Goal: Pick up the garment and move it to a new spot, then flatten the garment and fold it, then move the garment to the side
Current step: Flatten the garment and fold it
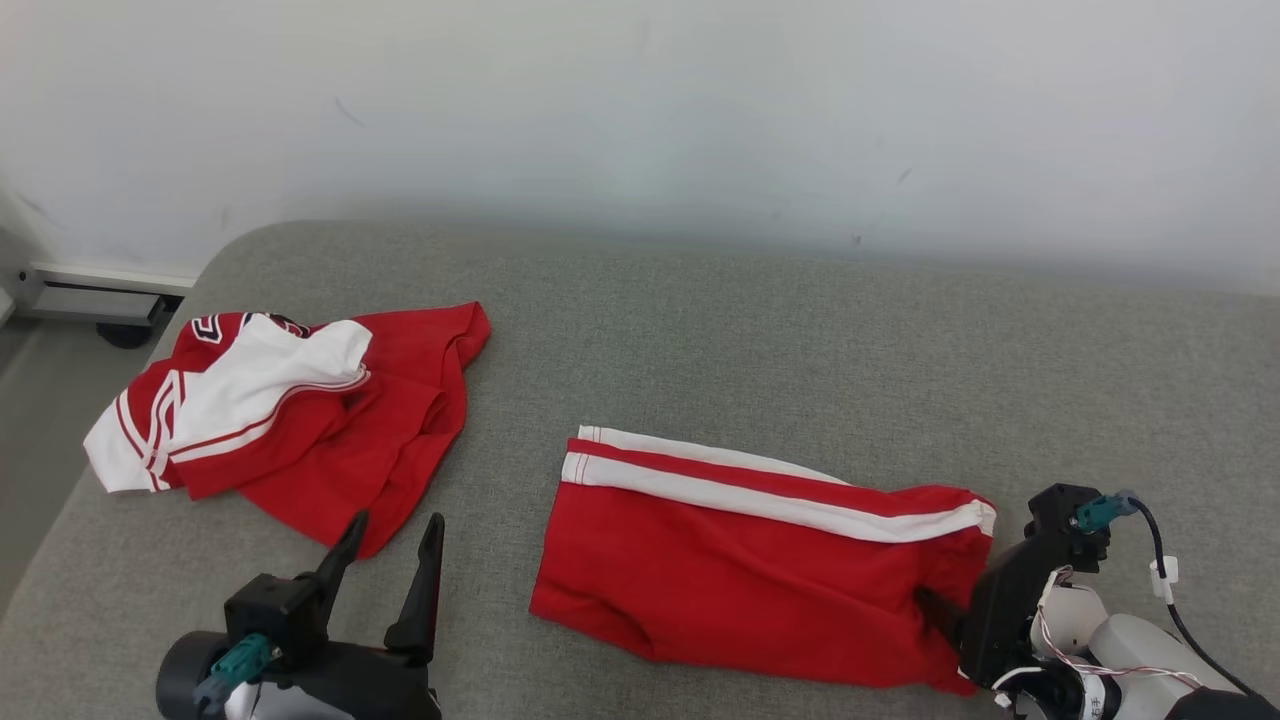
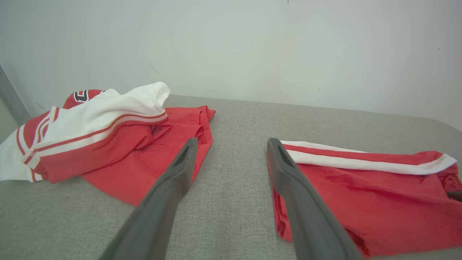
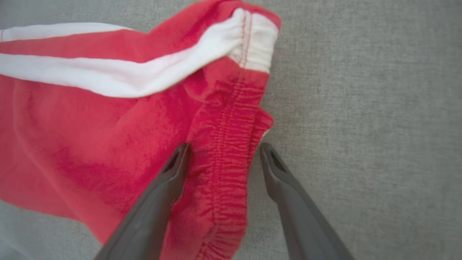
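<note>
Grabbing deep, the open right claw should catch every layer of the red, white-striped cloth shorts. The left claw is open too.

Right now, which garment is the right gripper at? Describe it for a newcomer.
On the grey padded surface, look to the robot's right. The red shorts lie there fairly flat, the open right gripper straddling their elastic waistband. Unlike the crumpled red-and-white jersey at the left, they show long white side stripes.
</note>
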Controlling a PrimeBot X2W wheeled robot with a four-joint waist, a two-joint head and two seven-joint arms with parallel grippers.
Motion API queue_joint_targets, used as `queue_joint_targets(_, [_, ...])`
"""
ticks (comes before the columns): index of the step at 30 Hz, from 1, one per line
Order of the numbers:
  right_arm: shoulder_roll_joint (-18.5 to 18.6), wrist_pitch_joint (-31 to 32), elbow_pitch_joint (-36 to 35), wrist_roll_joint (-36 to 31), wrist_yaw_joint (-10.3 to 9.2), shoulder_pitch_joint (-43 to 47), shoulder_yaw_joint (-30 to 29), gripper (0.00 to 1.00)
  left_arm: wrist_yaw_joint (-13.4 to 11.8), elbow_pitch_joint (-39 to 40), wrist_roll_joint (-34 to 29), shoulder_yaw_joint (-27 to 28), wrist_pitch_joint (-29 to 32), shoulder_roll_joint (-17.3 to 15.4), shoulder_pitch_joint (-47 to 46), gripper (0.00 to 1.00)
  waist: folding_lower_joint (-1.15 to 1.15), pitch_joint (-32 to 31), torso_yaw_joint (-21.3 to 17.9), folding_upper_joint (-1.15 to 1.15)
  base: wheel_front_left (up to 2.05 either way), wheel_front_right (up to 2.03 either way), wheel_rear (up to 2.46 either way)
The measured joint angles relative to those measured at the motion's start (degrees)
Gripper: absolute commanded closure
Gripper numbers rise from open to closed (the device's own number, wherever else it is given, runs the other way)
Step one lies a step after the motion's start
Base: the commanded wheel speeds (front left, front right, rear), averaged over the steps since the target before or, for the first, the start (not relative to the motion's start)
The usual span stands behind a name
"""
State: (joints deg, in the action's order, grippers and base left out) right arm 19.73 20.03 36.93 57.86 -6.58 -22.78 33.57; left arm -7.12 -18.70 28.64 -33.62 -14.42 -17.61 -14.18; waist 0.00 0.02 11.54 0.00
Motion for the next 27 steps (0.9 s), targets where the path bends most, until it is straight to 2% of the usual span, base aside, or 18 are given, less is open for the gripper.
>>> queue_joint_targets(3, [-0.73, 1.2, 0.8, 0.0, -0.01, -0.55, 0.41, 0.0, 0.0, 0.56, -0.59, 0.69, 0.0, 0.4, 0.63, 0.0, 0.0, 0.25, 0.51, 0.0, 0.0, 0.0, 0.0])
queue_joint_targets(4, [-0.78, 1.48, 1.35, 0.0, -0.04, -0.98, 0.59, 0.27, 0.0, 0.66, -0.96, 1.04, 0.0, 0.65, 1.14, 0.0, 0.0, 0.34, 0.64, 0.0, 0.0, 0.0, 0.0])
queue_joint_targets(5, [-0.83, 1.76, 1.74, -0.03, -0.04, -1.42, 0.81, 0.27, 0.0, 0.67, -1.45, 1.33, 0.0, 0.83, 1.48, 0.0, 0.0, 0.4, 0.72, 0.0, 0.0, 0.0, 0.0])
queue_joint_targets(6, [-0.88, 2.0, 1.88, -0.13, -0.05, -1.64, 0.9, 1.0, 0.0, 0.91, -1.74, 1.66, 0.0, 0.87, 1.91, 0.0, 0.0, 0.44, 0.75, 0.0, 0.0, 0.0, 0.0])
queue_joint_targets(14, [-1.07, 2.72, 3.76, -0.67, 0.0, -3.91, 1.33, 1.0, 0.0, 1.59, -2.69, 4.13, 0.0, 1.04, 3.75, 0.0, 0.0, 0.84, -0.25, 0.0, 0.0, 0.0, 0.0])
queue_joint_targets(17, [2.1, 2.69, 4.64, -0.99, 0.12, -4.91, 0.22, 1.0, 0.0, 2.42, -3.01, 4.94, 0.0, 1.35, 3.8, 0.0, 0.0, 1.01, -1.28, 0.0, 0.0, 0.0, 0.0])
queue_joint_targets(18, [4.34, 2.72, 5.39, -1.46, 0.58, -4.89, 0.1, 1.0, 0.0, 2.81, -3.28, 5.1, 0.0, 1.56, 3.93, 0.0, 0.0, 1.1, -1.82, 0.0, 0.0, 0.0, 0.0])
queue_joint_targets(21, [6.67, 3.27, 5.52, -1.24, 1.74, -4.95, -0.87, 1.0, 0.0, 2.94, -3.44, 5.22, 0.0, 1.74, 4.38, 0.0, 0.0, 1.24, -2.57, 0.0, 0.0, 0.0, 0.0])
queue_joint_targets(24, [6.9, 4.27, 5.16, 0.05, 3.48, -5.72, -1.8, 1.0, 0.0, 2.96, -3.49, 5.33, 0.0, 1.86, 4.46, 0.0, 0.0, 1.26, -3.32, 0.0, 0.0, 0.0, 0.0])
queue_joint_targets(27, [6.7, 6.03, 2.87, 4.93, 6.55, -5.98, -4.2, 1.0, 0.0, 2.97, -3.5, 5.09, 0.0, 2.48, 4.46, 0.0, 0.0, 1.08, -3.85, 0.0, 0.0, 0.0, 0.0])
